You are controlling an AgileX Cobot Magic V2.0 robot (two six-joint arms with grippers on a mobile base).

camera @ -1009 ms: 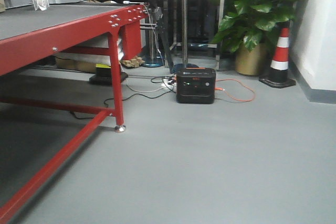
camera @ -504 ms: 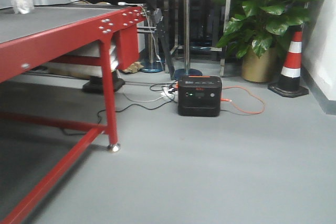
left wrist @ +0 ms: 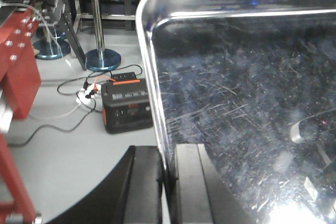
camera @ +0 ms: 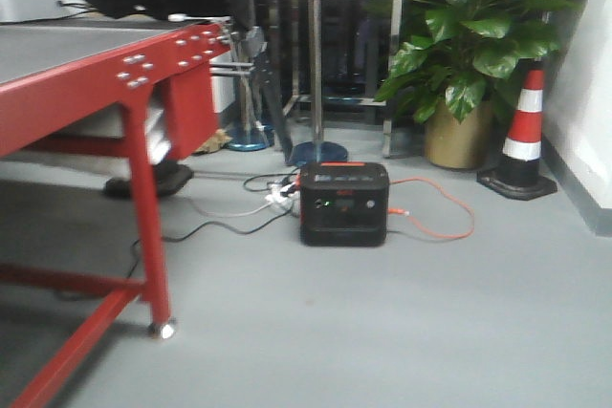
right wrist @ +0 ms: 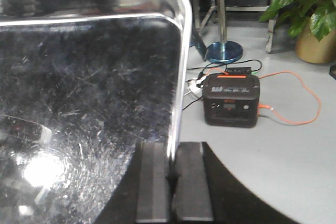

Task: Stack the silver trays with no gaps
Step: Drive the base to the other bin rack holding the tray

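Both jaws pinch silver tray (left wrist: 236, 103) rims (apparently opposite).

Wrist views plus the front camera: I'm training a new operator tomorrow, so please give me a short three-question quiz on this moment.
1. True or false: the left gripper is open and clear of the silver tray.
2. In the front view, what sits on the floor between the red table and the traffic cone?
A. black power station
B. a blue bin
C. a cardboard box
3. Fill in: the right gripper is clamped on the silver tray's ____.

Key: 1 false, since it is shut on the tray's edge; 2 A; 3 rim.
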